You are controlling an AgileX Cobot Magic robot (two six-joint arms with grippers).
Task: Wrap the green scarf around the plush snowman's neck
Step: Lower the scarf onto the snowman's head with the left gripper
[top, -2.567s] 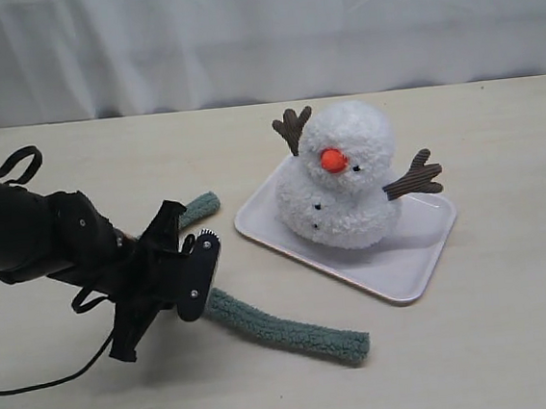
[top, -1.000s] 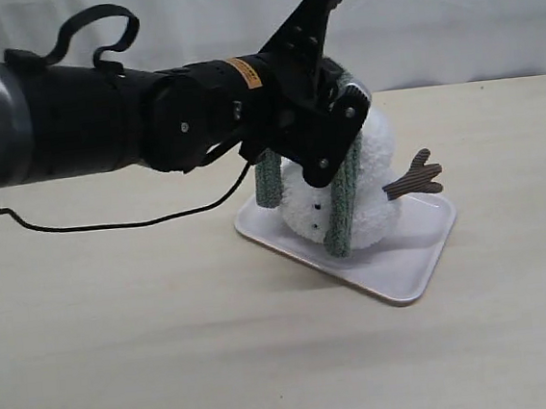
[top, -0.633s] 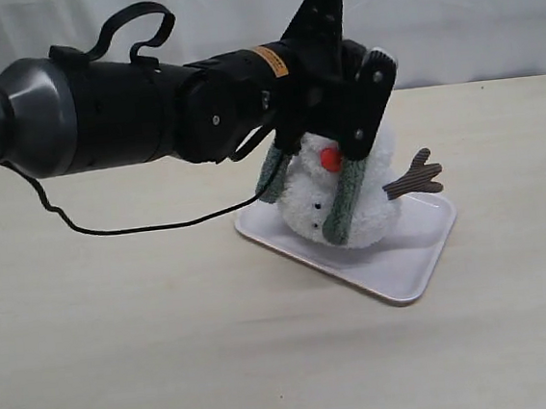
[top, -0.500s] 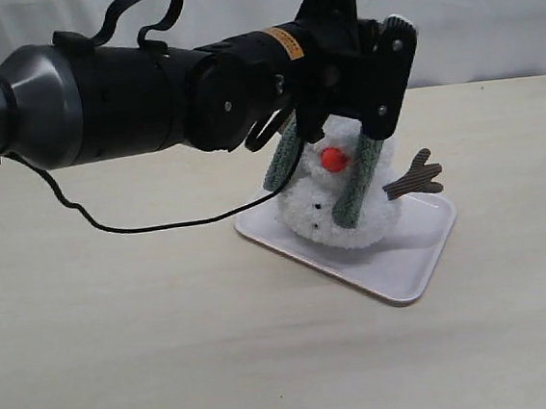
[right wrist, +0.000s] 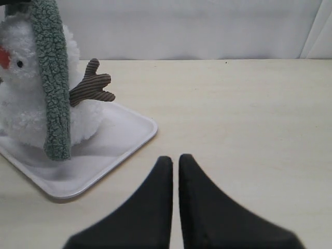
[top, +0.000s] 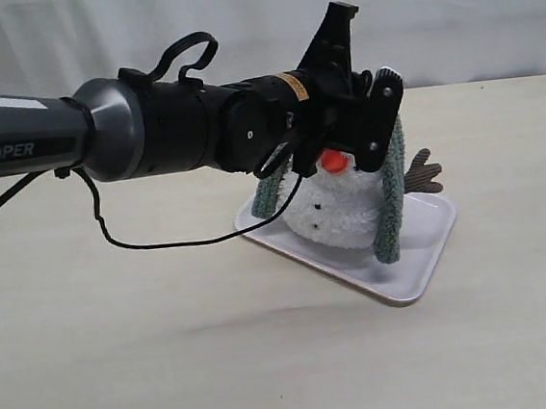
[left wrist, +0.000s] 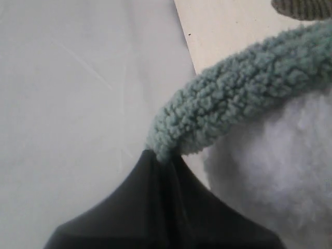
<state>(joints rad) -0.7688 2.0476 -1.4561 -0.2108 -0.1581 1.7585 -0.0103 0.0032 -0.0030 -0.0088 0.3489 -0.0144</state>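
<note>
Left wrist view: left tool [left wrist: 162,165] clenched on the green scarf [left wrist: 244,88], pinching a fold right against the plush snowman's [left wrist: 275,171] white fluff. Exterior view hides that pinch behind the tool body. It shows one scarf strand hanging down each side of the snowman's head, the longer end reaching the tray [top: 423,260] on the table [top: 173,369]. Neck covered by the tool, can't tell. Right wrist view only: right tool [right wrist: 175,162] jaws together, gripping nothing, well above the table, apart from the tray. Exterior: "PiPER" printed on left arm [top: 16,142]; yellow wrist label [top: 288,85] unreadable.
</note>
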